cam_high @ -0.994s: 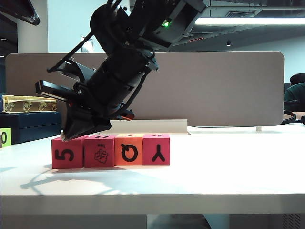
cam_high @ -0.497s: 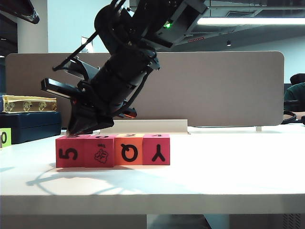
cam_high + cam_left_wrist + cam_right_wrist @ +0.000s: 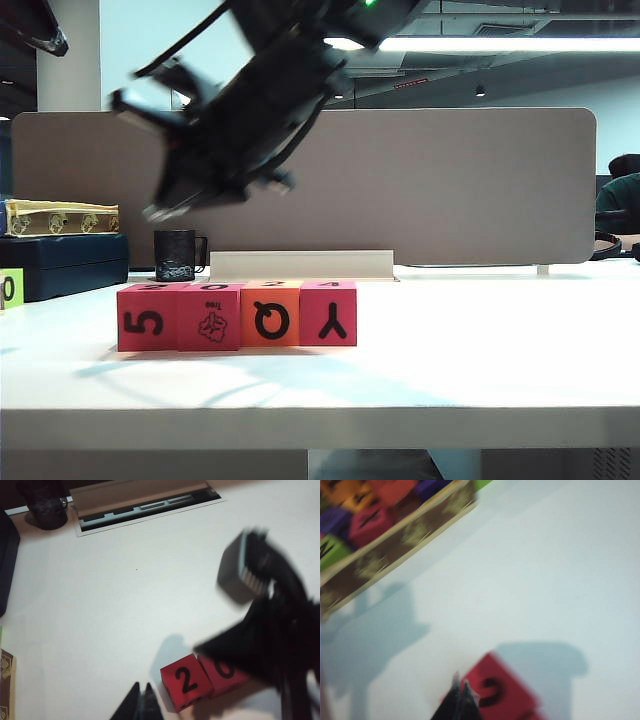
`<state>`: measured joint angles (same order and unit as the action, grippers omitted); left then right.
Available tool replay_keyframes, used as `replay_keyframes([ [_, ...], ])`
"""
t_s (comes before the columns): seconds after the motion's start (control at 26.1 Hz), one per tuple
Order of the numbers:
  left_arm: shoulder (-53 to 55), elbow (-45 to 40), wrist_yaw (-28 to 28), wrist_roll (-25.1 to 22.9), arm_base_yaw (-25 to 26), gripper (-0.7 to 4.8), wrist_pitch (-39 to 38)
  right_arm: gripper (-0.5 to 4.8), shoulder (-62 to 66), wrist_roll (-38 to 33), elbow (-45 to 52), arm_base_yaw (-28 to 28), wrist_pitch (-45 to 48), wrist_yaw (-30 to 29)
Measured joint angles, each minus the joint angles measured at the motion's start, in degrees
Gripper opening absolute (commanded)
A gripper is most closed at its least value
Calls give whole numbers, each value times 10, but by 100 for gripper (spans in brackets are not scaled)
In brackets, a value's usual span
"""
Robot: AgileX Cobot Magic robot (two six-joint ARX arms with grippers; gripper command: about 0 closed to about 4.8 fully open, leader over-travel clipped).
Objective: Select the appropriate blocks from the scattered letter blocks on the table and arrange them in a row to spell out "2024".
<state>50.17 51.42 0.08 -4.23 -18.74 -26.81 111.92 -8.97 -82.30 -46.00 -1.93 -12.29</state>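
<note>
Blocks sit in a touching row of four near the front of the white table: pink-red "5", pink-red tree picture, orange "Q" and pink-red "Y" on the faces toward the exterior camera. From the left wrist view, the tops of the two leftmost blocks read "2" and a partly covered "0"; the other two are hidden behind the blurred dark arm crossing that picture.

Right gripper hangs in the air above the left end of the row, clear of the blocks, its jaws clenched with nothing between them; motion blur smears its outline. Left gripper shows only as two dark tips pressed together and holding nothing, high above the table; most of it is cut off at the frame edge.

At far left, a gold-patterned box in front of a dark case holds coloured blocks, purple, orange, red and green, too blurred to read. A lime-green "0" block is half cut off. A black mug stands behind the row.
</note>
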Motion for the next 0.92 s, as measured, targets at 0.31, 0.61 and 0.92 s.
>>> replay_keyframes([
  [0.31, 28, 0, -57, 26, 1, -6, 0, -1, -11, 3, -11, 85, -101, 8],
  [0.61, 155, 0, -61, 37, 8, -6, 13, -1, -48, 42, -11, 122, -195, 10],
  [0.92, 301, 0, -10, 57, 23, -6, 61, -1, -127, 72, -11, 115, -293, 6],
])
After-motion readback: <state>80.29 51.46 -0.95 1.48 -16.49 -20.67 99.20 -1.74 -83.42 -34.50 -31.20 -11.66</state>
